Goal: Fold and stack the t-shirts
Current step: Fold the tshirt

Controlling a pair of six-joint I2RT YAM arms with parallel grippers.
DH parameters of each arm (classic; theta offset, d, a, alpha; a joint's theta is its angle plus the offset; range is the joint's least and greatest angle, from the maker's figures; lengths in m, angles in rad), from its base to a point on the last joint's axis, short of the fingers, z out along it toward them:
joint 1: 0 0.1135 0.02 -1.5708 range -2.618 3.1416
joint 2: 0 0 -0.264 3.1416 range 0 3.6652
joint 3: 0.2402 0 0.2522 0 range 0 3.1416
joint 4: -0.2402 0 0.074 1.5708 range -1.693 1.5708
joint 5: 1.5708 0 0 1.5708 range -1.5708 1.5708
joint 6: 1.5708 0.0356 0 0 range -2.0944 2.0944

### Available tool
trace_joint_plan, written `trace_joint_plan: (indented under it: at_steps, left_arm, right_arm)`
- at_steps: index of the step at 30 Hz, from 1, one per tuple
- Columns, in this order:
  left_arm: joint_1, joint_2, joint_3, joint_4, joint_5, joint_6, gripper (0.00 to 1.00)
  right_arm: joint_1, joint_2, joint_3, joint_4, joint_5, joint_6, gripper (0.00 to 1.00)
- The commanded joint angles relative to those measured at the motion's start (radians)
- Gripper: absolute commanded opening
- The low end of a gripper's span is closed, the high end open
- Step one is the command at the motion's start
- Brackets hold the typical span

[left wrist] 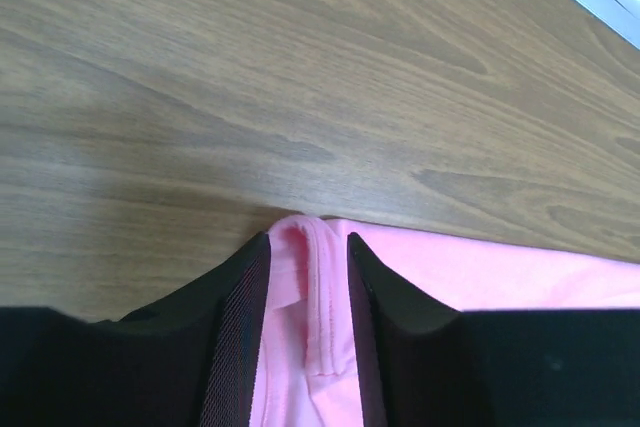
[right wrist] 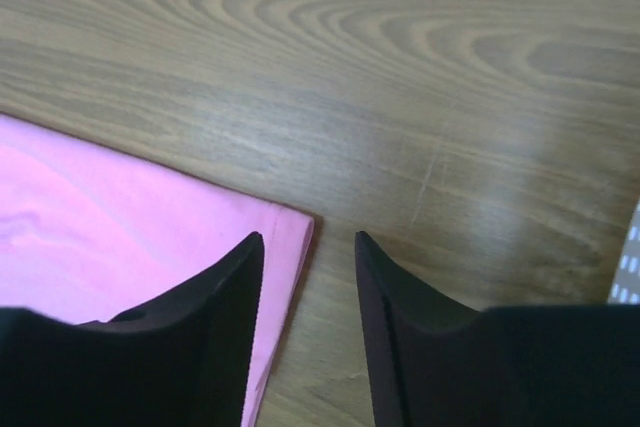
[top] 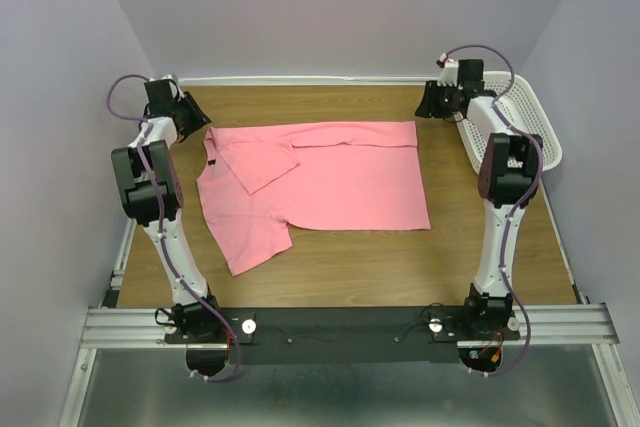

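A salmon-pink t-shirt (top: 330,182) lies partly folded on the wooden table, with one sleeve folded in over its top and a flap sticking out at the lower left. My left gripper (top: 197,125) is low at the shirt's far left corner. In the left wrist view its jaws (left wrist: 309,237) stand open on either side of a stitched hem of the shirt (left wrist: 480,272), not pinching it. My right gripper (top: 428,107) is at the shirt's far right corner. It is open (right wrist: 309,237) and empty, with the shirt's corner edge (right wrist: 120,217) lying between and under its fingers.
A white perforated basket (top: 520,107) stands at the far right of the table, just behind the right arm; its edge shows in the right wrist view (right wrist: 628,267). Bare wood (top: 350,267) lies in front of the shirt. Walls close in the back and both sides.
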Motion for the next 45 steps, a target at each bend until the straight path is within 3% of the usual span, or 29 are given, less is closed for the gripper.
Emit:
trace_joint_plan:
  at_steps: [1, 5, 6, 7, 8, 9, 10, 11, 12, 13, 15, 16, 18, 22, 27, 32, 36, 41, 45]
  left_arm:
    - [0.01, -0.137, 0.014, 0.042, -0.102, 0.015, 0.48]
    - [0.012, -0.389, -0.114, 0.088, -0.216, 0.035, 0.62]
    - [0.01, -0.442, -0.157, 0.131, -0.213, 0.032, 0.66]
    - [0.012, -0.643, -0.329, 0.189, -0.158, 0.012, 0.84]
    - [0.012, -0.645, -0.373, 0.19, -0.135, 0.012, 0.84]
    - [0.018, -0.734, -0.413, 0.199, -0.11, -0.031, 0.95]
    - [0.025, -0.779, -0.456, 0.212, -0.081, -0.057, 0.98]
    - [0.028, -0.822, -0.539, 0.226, -0.038, -0.079, 0.97]
    - [0.034, -0.882, -0.559, 0.226, 0.058, -0.094, 0.98]
    - [0.048, -0.917, -0.613, 0.22, 0.091, -0.105, 0.97]
    - [0.064, -1.043, -0.661, 0.185, 0.115, -0.055, 0.94]
    - [0.068, -1.142, -0.694, 0.164, 0.059, -0.028, 0.93]
    - [0.067, -1.256, -0.742, 0.153, -0.016, 0.015, 0.93]
    - [0.067, -1.511, -0.89, 0.164, -0.081, 0.049, 0.93]
    - [0.067, -1.703, -0.955, 0.101, -0.11, 0.088, 0.93]
    - [0.064, -1.748, -0.971, 0.064, -0.125, 0.108, 0.93]
    - [0.062, -1.768, -0.98, 0.07, -0.118, 0.101, 0.93]
    - [0.055, -1.812, -0.983, 0.067, -0.13, 0.096, 0.93]
    - [0.045, -1.827, -0.983, 0.062, -0.147, 0.087, 0.93]
  right_arm:
    - [0.015, -0.062, 0.037, -0.008, 0.032, -0.048, 0.52]
    - [0.025, -0.183, -0.046, -0.011, -0.047, -0.142, 0.66]
    - [0.025, -0.256, -0.113, -0.03, -0.17, -0.184, 0.68]
    - [0.079, -0.415, -0.294, -0.211, -0.471, -0.654, 0.7]
    - [0.079, -0.416, -0.296, -0.213, -0.474, -0.659, 0.7]
    - [0.157, -0.457, -0.392, -0.403, -0.498, -0.812, 0.7]
    - [0.157, -0.499, -0.481, -0.467, -0.474, -0.947, 0.7]
    - [0.271, -0.599, -0.562, -0.498, -0.443, -1.132, 0.7]
    - [0.341, -0.649, -0.642, -0.456, -0.401, -1.178, 0.7]
    - [0.498, -0.765, -0.831, -0.398, -0.317, -1.177, 0.71]
    - [0.67, -0.854, -0.984, -0.172, -0.162, -1.132, 0.76]
    - [0.832, -0.909, -1.073, -0.096, -0.112, -1.074, 0.77]
    - [0.995, -0.913, -1.103, 0.084, -0.025, -0.992, 0.78]
    - [1.117, -0.783, -0.982, 0.221, 0.034, -0.874, 0.77]
    - [1.209, -0.524, -0.806, 0.362, 0.199, -0.808, 0.77]
    - [1.242, -0.369, -0.681, 0.417, 0.264, -0.752, 0.74]
    - [1.253, -0.306, -0.637, 0.417, 0.292, -0.728, 0.66]
    - [1.265, -0.257, -0.617, 0.417, 0.305, -0.697, 0.47]
    - [1.26, -0.257, -0.632, 0.416, 0.299, -0.668, 0.21]
